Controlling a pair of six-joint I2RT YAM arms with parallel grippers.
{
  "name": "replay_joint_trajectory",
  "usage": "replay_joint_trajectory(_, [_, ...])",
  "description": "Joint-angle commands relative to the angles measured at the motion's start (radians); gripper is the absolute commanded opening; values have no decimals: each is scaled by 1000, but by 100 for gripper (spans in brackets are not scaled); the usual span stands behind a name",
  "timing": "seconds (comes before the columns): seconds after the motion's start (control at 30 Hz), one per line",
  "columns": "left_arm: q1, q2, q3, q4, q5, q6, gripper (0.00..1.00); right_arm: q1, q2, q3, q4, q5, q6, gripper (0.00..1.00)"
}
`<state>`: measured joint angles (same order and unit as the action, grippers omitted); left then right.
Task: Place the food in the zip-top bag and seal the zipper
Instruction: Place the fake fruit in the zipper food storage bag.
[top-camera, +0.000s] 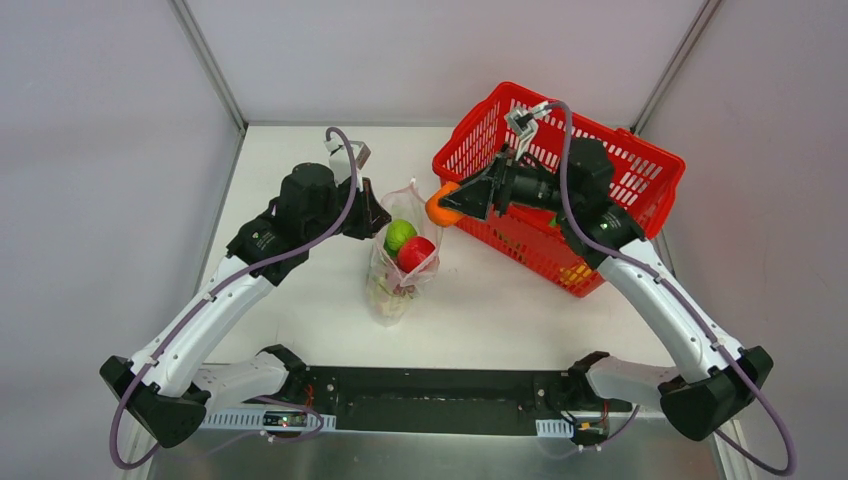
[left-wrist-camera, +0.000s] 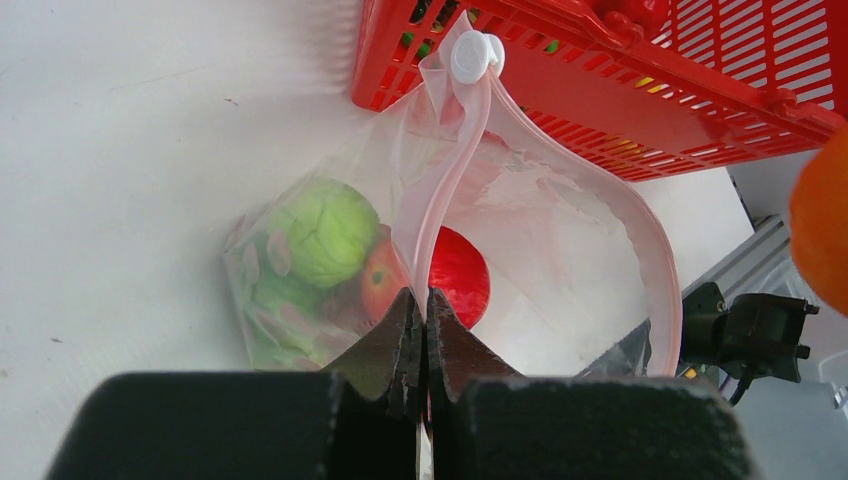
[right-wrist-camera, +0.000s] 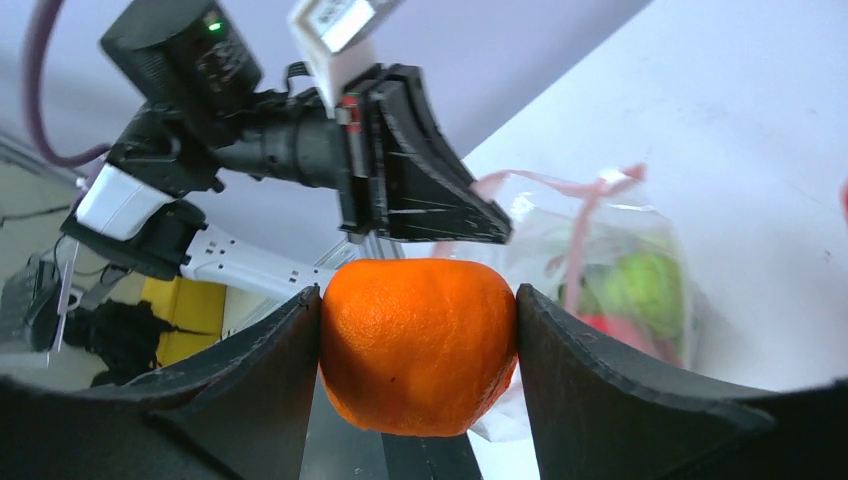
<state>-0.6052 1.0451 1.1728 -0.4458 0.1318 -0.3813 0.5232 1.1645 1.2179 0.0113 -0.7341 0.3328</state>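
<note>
Zip-top bag (top-camera: 390, 295) on tabletop (top-camera: 500, 320) holds green fruit (top-camera: 400, 235) and red fruit (top-camera: 415, 253). Left gripper (left-wrist-camera: 422, 305) pinches its mouth edge. Right gripper (right-wrist-camera: 418, 300) grasps orange fruit (right-wrist-camera: 418, 350) beside the opening. Zipper (left-wrist-camera: 658, 280) unsealed; food left in basket (top-camera: 470, 150).

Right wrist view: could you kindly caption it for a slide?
Right end effector holds the orange fruit near the zip-top bag.

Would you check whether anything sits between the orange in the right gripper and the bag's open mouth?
Nothing visible does; the left gripper pinches the zipper, and the orange hangs beside the mouth of the bag.
</note>
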Motion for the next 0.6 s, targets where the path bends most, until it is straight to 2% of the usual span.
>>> replay_joint_trajectory(0.0, [-1,-8,13,33,23,-7,0,98,28,86,-5,65,-111,57])
replay_joint_trajectory(0.17, [-1,-13,13,33,22,-5,0,229,113,187,-184,237,-251,57])
replay_joint_trajectory(0.27, [-1,-12,14,34,27,-7,0,300,154,217,-231,422,-319,57])
replay_joint_trajectory(0.33, [-1,-11,11,36,27,-7,0,362,183,231,-246,605,-375,57])
replay_joint_trajectory(0.43, [-1,-12,10,35,27,-7,0,417,208,243,-254,697,-437,58])
replay_joint_trajectory(0.57, [-1,-17,8,36,20,-7,0,441,223,242,-247,717,-464,61])
